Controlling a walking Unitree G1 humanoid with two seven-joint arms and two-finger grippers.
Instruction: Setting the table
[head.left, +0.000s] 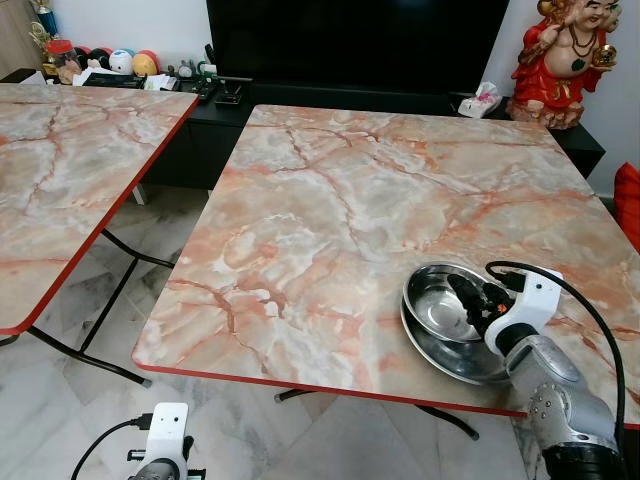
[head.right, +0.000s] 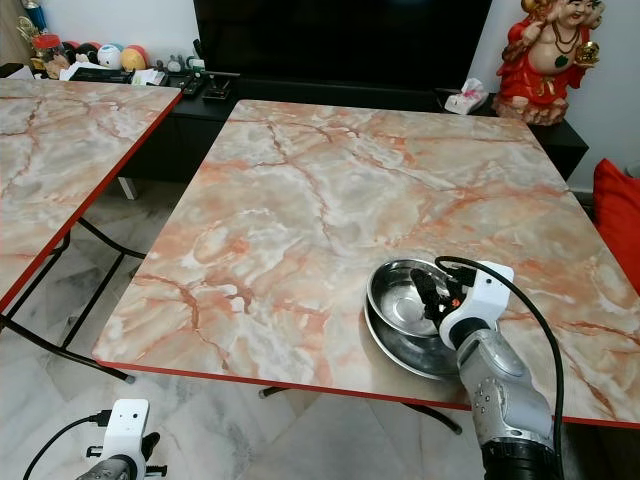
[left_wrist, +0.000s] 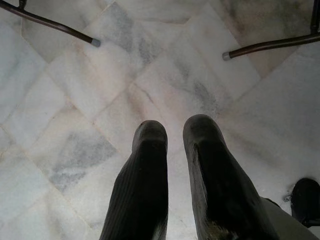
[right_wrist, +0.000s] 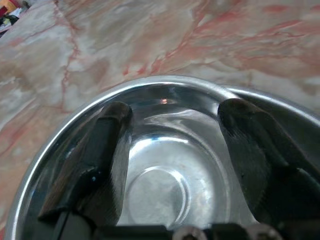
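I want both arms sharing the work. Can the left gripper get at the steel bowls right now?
Probably not: the left gripper hangs below the table's edge, over the floor, while the steel bowls sit at the right gripper.

Right pincer (head.right: 436, 296) over steel bowls (head.right: 405, 315), marble table (head.right: 330, 200)

Steel bowls (head.left: 440, 310): two nested; the part nearest the right gripper (head.left: 470, 297) is covered by its fingers and white wrist housing.
Lower bowl (head.left: 462, 362): a crescent of rim shows under the upper one; the rest is hidden.
Right arm (head.left: 560, 410): cut off by the picture's bottom edge.
Left gripper (left_wrist: 172, 131): fingertips show over the floor tiles (left_wrist: 75, 100); the finger bases run out of frame.
Table legs (left_wrist: 55, 25): only their feet show beyond the left fingertips.
Shelf clutter (head.left: 110, 62): too small to identify.
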